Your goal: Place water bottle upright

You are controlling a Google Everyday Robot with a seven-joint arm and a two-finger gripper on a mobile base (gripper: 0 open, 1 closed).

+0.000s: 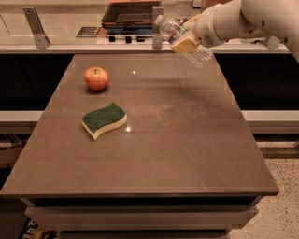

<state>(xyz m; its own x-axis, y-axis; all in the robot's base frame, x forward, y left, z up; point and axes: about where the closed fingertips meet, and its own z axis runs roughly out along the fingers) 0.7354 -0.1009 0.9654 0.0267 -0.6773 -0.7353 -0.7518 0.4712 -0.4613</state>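
My gripper [185, 39] is at the far right end of the brown table [187, 135], raised above its back edge. It is shut on the water bottle [169, 28], a clear ribbed bottle with a white cap. The bottle is held in the air, tilted, with the cap pointing up and to the left and its base [200, 57] pointing down and to the right. The beige fingers [183, 44] cross the bottle's middle.
A red apple [96, 78] sits at the table's back left. A green and yellow sponge [103, 120] lies left of the middle. Behind the table runs a counter with a dark tray [130, 13] and metal posts [157, 28].
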